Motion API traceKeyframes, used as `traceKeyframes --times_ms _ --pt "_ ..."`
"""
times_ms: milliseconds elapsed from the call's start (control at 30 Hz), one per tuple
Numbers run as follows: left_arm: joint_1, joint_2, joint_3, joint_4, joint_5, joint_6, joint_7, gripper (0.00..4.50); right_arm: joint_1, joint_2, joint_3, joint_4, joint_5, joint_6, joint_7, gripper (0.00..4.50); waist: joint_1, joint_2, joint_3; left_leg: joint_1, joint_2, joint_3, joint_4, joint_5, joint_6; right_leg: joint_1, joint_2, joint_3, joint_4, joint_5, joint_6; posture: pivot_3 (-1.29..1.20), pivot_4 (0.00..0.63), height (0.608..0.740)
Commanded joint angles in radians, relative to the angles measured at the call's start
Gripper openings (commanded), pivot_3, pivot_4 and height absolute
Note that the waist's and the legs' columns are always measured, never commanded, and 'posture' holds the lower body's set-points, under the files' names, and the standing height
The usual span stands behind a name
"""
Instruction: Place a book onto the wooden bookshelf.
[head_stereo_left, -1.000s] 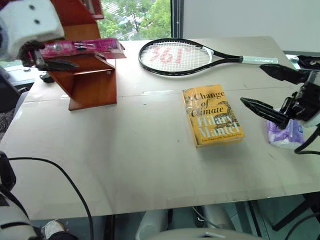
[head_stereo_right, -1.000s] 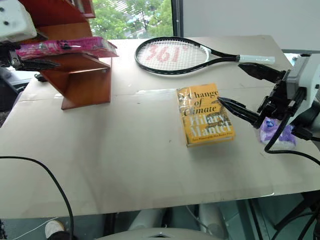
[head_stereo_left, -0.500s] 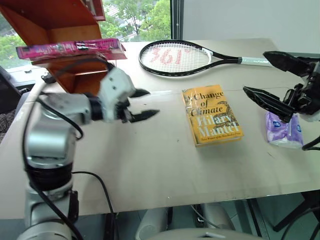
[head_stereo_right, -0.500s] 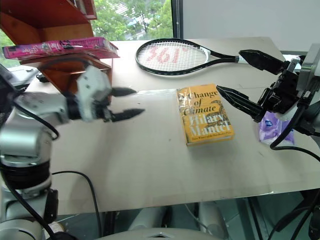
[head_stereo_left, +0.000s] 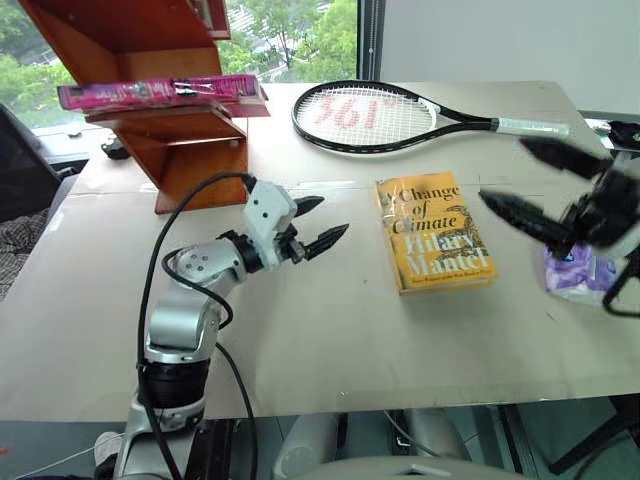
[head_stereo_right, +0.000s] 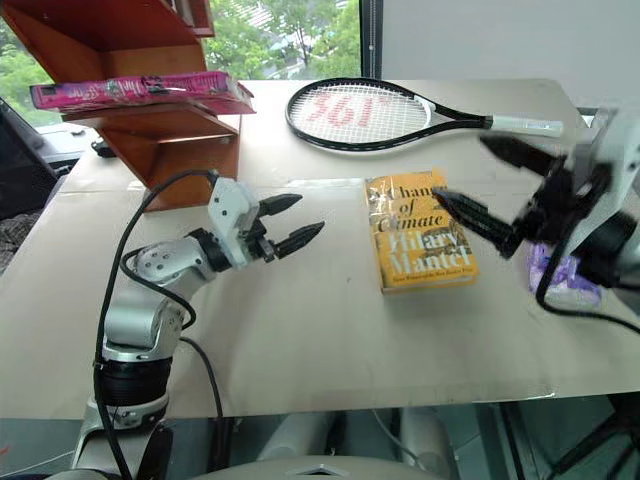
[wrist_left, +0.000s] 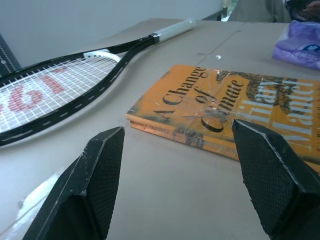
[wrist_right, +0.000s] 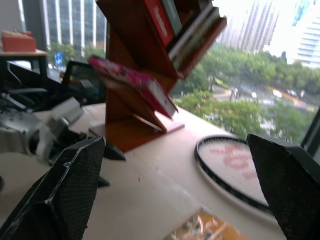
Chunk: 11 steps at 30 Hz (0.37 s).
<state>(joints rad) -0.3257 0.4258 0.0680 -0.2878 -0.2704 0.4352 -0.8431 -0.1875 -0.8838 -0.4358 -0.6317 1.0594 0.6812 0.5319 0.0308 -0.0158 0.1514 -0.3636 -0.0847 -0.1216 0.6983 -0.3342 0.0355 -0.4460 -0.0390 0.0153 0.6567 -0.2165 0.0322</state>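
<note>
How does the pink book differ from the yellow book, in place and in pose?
The pink book lies on a board of the wooden bookshelf, raised above the table; the yellow book lies flat on the table. The pink book shows mainly its long edge, overhanging the board; the yellow book shows its whole front cover with lettering. Neither is held by a gripper.

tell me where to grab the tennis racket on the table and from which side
Probably the white grip of the tennis racket: it is the narrowest part and lies flat on the table with free space around it. Come from above with the right tool, fingers across the handle.
</note>
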Motion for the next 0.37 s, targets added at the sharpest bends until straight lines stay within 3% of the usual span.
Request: traceKeyframes --times_ms 33,167,367 --pt "0.071 0.051 0.016 -0.040 -0.045 -0.037 -0.045 3.51 0.170 -0.001 -0.095 -0.062 -0.062 0.009 0.002 4.50 0.000 0.000 -0.001 0.000 0.000 0.000 0.000 0.000 0.000 -0.001 0.000 0.001 0.000 0.000 0.000 0.00 0.150 0.740" --pt "0.246 0.186 0.116 -0.065 -0.140 0.012 -0.148 3.51 0.526 0.028 -0.225 -0.093 -0.205 0.004 0.081 4.50 -0.001 0.002 -0.002 0.002 0.002 0.001 -0.005 0.000 0.000 -0.001 0.001 0.001 0.000 0.000 0.000 0.00 0.150 0.740" --pt "0.349 0.276 0.194 -0.080 -0.221 0.046 -0.182 3.51 0.771 0.112 -0.299 -0.112 -0.338 -0.088 0.158 4.50 0.007 0.003 -0.002 0.013 0.002 0.003 -0.007 0.000 0.000 0.009 0.001 0.003 -0.002 0.000 0.000 0.00 0.150 0.740"
